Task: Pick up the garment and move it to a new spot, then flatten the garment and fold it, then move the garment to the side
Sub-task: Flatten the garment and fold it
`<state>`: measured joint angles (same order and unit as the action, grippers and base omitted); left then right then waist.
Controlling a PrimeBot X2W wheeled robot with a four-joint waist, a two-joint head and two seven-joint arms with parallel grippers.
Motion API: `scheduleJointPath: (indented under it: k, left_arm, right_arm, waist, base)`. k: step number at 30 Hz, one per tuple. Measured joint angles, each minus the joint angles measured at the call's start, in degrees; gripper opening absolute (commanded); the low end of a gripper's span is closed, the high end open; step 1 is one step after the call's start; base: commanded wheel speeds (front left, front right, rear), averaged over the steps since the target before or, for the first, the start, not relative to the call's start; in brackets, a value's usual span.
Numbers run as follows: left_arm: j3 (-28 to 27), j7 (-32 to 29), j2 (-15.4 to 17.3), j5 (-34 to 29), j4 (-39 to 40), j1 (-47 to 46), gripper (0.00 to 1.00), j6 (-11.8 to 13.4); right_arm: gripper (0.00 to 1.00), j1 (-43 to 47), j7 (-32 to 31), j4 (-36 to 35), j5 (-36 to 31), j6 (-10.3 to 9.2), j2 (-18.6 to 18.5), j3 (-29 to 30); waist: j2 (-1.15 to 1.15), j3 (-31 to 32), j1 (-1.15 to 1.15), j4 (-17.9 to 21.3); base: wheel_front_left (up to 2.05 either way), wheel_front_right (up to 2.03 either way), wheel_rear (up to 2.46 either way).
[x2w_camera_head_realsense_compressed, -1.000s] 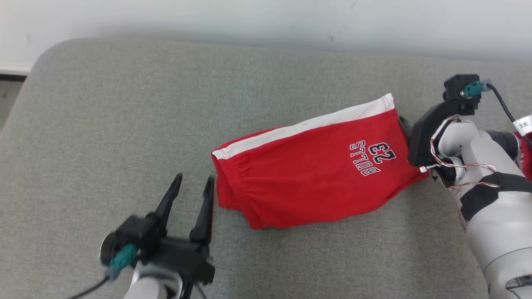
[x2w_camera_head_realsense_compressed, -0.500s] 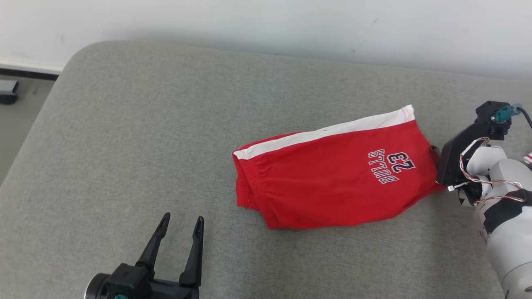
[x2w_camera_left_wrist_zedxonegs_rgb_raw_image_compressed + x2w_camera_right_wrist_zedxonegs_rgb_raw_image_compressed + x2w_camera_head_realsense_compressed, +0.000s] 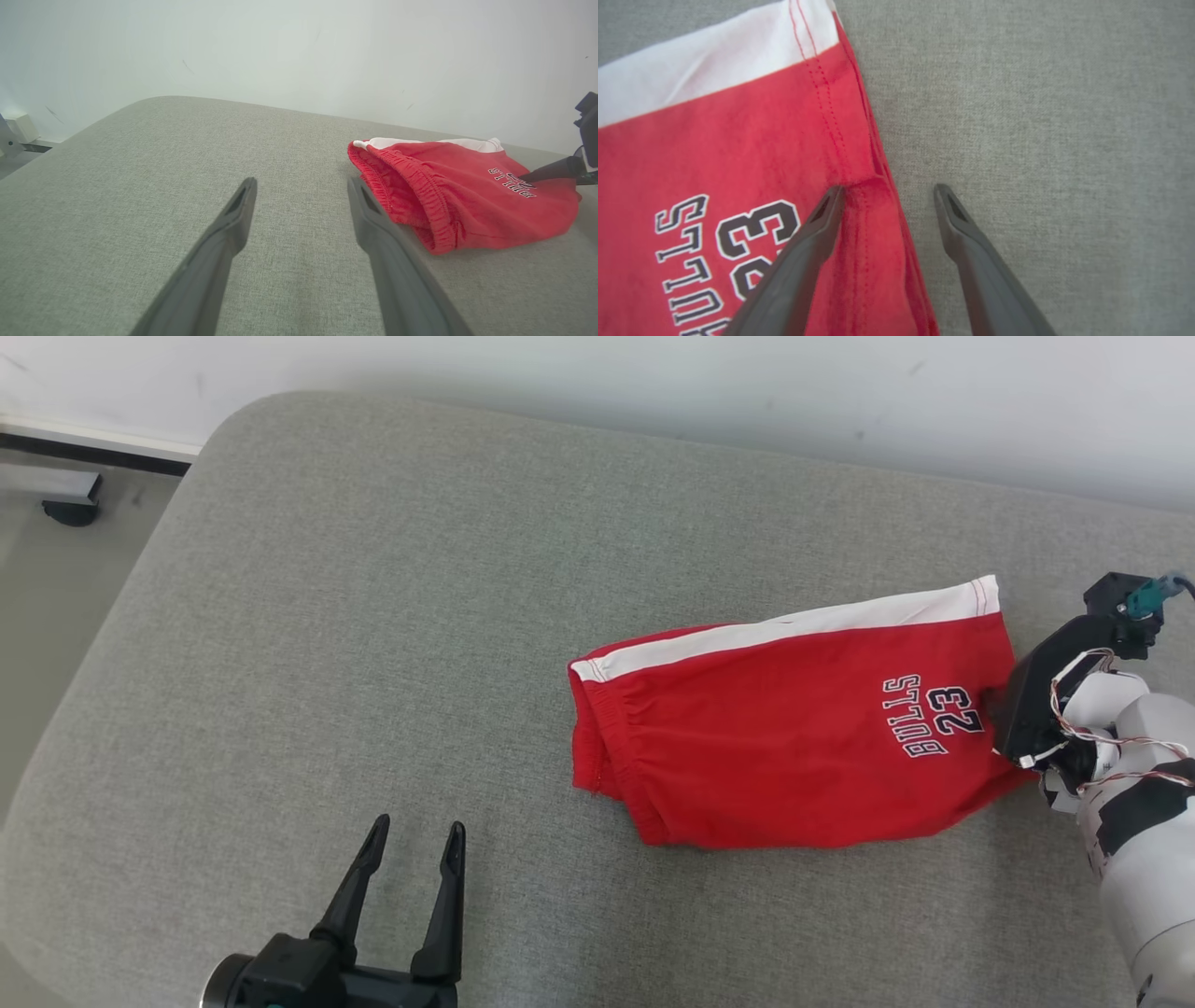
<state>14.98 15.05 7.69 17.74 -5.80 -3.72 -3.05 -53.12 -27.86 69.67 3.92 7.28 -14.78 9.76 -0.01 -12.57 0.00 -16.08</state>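
**A:** Where are the red cotton shorts with the white side stripe [image 3: 784, 747]?

**B:** They lie doubled over on the grey fabric cushion [image 3: 373, 616], ahead and to the right of the left gripper [image 3: 416, 826]. Its jaws stand apart, empty. The gathered waistband [image 3: 420, 196] is the end nearest it.

**A:** And the right gripper [image 3: 889, 187]?

**B:** Spread wide too, straddling the stitched leg hem [image 3: 833, 79], with one finger over red cloth and the other over bare cushion. It grips nothing.

**A:** Which step, then?

**B:** The fold looks done, I'd say, so the move aside remains. Next, the right gripper should close on both hem layers and the left stay open and clear, so the fold survives.
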Motion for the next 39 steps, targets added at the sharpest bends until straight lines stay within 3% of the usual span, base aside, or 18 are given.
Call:
scheduleJointPath:
  k: [1,2,3,5,6,21,25,31,36,39]
  left_arm:
    - [0.1,0.0,-0.1,0.0,0.0,0.0,1.0,-0.1]
    - [0.2,0.0,-0.3,0.1,0.1,0.0,1.0,-0.5]
    - [0.3,0.0,-0.4,0.1,0.1,0.0,1.0,-0.5]
    - [0.6,0.0,-0.6,0.1,0.0,0.0,1.0,-0.5]
    - [0.7,0.0,-0.7,0.1,-0.2,0.0,1.0,-0.6]
    - [1.1,0.0,-0.9,0.6,-2.4,1.4,1.0,-1.0]
    - [0.7,-0.1,-0.8,1.7,-2.6,2.2,1.0,-0.6]
    - [0.6,-0.6,-0.6,2.3,-2.6,2.8,1.0,-0.3]
    - [0.8,-0.9,-0.5,2.6,-2.7,3.3,1.0,0.0]
    - [1.1,-1.0,-0.5,2.9,-2.9,3.4,1.0,0.0]
  right_arm:
    - [0.69,0.0,-0.6,0.1,0.0,-0.09,0.4,0.5]
    - [0.45,0.0,-1.1,0.1,0.0,-0.11,0.8,0.7]
    - [0.31,0.0,-1.4,0.2,0.0,-0.13,1.1,0.7]
    - [0.16,0.2,-1.7,0.2,-0.3,-0.12,1.5,0.9]
    - [0.02,0.2,-1.8,0.2,-0.4,-0.1,1.7,1.1]
    - [0.0,6.9,4.3,-4.6,-6.5,0.35,-0.4,5.7]
    - [0.0,12.1,5.1,-9.4,-9.5,0.32,-1.9,7.5]
    - [0.0,18.5,4.2,-17.7,-12.5,0.3,-1.4,10.5]
    - [0.0,22.3,3.7,-27.3,-16.4,0.29,-0.1,11.9]
    - [0.0,24.2,2.5,-31.9,-16.6,0.27,2.5,10.4]
  waist:
    - [0.0,0.0,0.0,-0.2]
    - [0.0,0.0,0.0,-0.3]
    - [0.0,0.0,0.0,-0.5]
    - [0.0,0.1,-0.01,-0.6]
    - [0.0,0.2,0.0,-0.7]
    - [0.01,3.0,0.01,0.1]
    - [0.01,4.7,0.01,1.2]
    - [0.01,6.7,0.01,3.2]
    - [0.01,8.3,0.01,4.4]
    - [0.01,9.3,0.0,4.7]
  base:
    - [0.0,0.0,0.0]
    - [0.0,0.0,0.0]
    - [0.0,0.0,0.0]
    - [0.0,0.0,0.0]
    - [0.0,0.0,0.0]
    - [0.0,0.0,0.0]
    - [0.0,0.0,0.0]
    - [0.0,0.0,0.0]
    - [0.0,0.0,0.0]
    - [0.0,0.0,0.0]
